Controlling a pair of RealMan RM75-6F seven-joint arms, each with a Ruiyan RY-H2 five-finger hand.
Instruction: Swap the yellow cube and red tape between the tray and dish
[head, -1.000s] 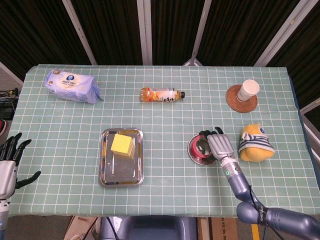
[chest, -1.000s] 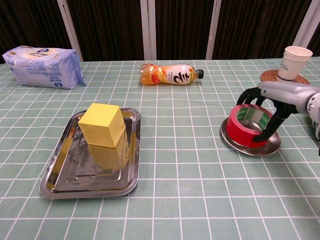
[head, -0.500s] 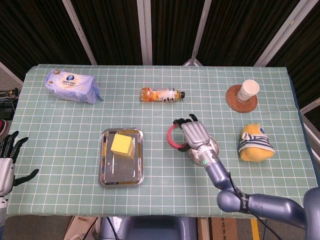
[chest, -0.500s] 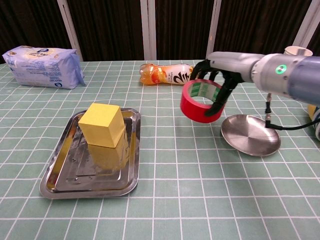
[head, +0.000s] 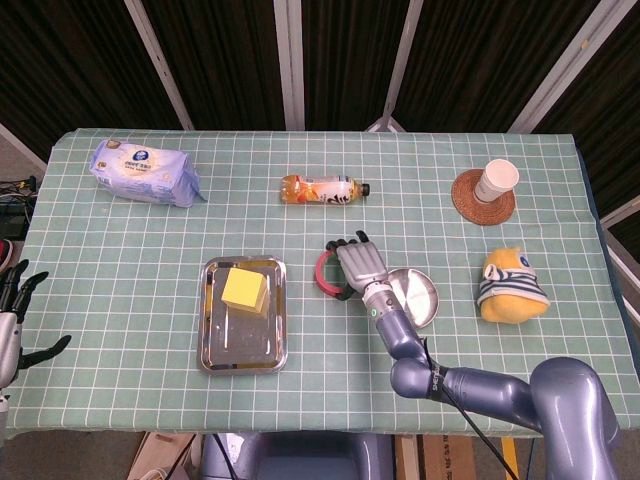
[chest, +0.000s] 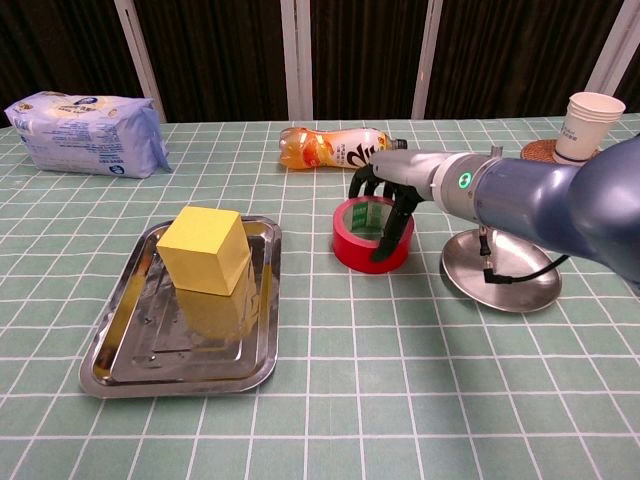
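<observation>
Right hand (chest: 385, 200): grips the red tape (chest: 368, 238) from above, fingers (chest: 383, 246) wrapped over the far rim and down the outer side, on the table (chest: 400, 400) between tray and dish. Head view shows the same hand (head: 362, 266) over the roll (head: 327, 274).
Red tape: sits low at the table, just left of the dish (chest: 500, 271) and apart from it; cannot tell whether it touches the cloth or hangs just above. Roll level, opening facing up.
Dish: round, metal, bare; right arm crosses above its left edge. In head view the dish (head: 415, 296) lies just right of the hand.
Yellow cube (chest: 204, 249): in the metal tray (chest: 140, 345), toward the tray's far end, its reflection on the tray floor. Head view: cube (head: 245, 291), tray (head: 241, 346).
Left hand (head: 12, 318): at the left edge of head view, off the table, fingers spread, holding nothing.
Far side of table: blue-white packet (head: 142, 172) at left, orange drink bottle (head: 323, 189) lying on its side in the middle, paper cup (head: 496, 181) standing on a round brown coaster (head: 466, 203) at right.
Right edge: yellow plush toy (head: 510, 288) with a striped band, well apart from the dish.
</observation>
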